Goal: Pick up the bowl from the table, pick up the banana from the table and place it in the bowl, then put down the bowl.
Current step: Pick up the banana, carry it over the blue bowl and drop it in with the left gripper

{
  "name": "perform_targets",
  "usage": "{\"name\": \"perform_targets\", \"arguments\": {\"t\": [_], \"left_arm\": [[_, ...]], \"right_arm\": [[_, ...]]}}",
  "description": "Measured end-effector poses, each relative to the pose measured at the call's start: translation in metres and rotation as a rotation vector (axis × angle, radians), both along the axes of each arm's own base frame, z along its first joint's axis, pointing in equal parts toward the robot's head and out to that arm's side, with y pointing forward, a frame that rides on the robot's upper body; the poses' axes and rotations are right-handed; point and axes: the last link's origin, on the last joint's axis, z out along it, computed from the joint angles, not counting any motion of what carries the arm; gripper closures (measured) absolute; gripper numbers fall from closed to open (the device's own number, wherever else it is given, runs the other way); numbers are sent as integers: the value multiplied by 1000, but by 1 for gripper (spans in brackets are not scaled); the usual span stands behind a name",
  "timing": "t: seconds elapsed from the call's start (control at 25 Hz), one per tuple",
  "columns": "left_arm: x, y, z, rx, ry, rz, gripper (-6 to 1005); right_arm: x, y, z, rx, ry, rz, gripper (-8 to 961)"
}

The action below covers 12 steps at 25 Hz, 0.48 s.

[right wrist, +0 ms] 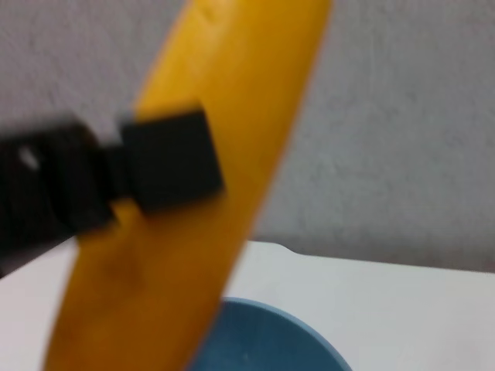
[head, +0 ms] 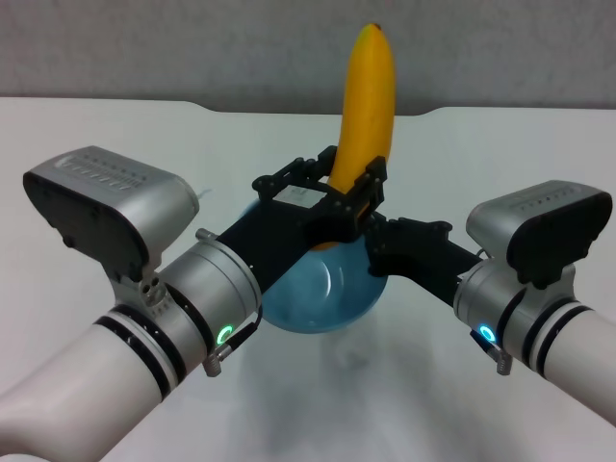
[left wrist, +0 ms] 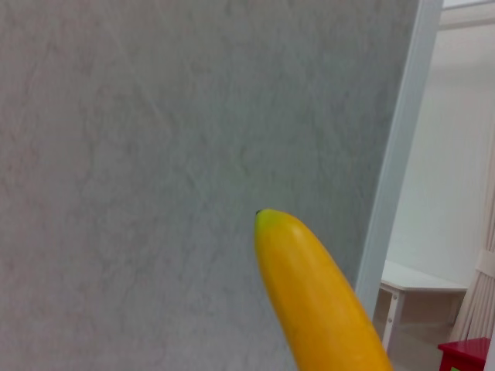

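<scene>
My left gripper (head: 348, 188) is shut on the lower part of the yellow-orange banana (head: 366, 106) and holds it upright, tip up, just above the light-blue bowl (head: 322, 294). My right gripper (head: 377, 252) grips the bowl's right rim and holds it tilted a little above the white table (head: 96, 135). The left wrist view shows the banana's tip (left wrist: 317, 301) against the grey wall. The right wrist view shows the banana (right wrist: 224, 93) close up, a black left finger (right wrist: 166, 162) across it, and the bowl's rim (right wrist: 263, 340) below.
A grey wall (head: 144, 48) stands behind the table's far edge, which has a shallow notch (head: 289, 108). Both forearms (head: 115, 385) fill the near part of the head view. A white side table (left wrist: 421, 282) shows far off.
</scene>
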Motion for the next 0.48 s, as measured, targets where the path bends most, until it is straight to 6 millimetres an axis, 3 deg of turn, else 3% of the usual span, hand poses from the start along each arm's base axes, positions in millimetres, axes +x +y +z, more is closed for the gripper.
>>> {"name": "perform_targets", "arguments": {"t": [0.48], "left_arm": [[-17,9,-3,-15,-17,55,488]], "right_arm": [[-7,-3,2,3,12,16,874]]}}
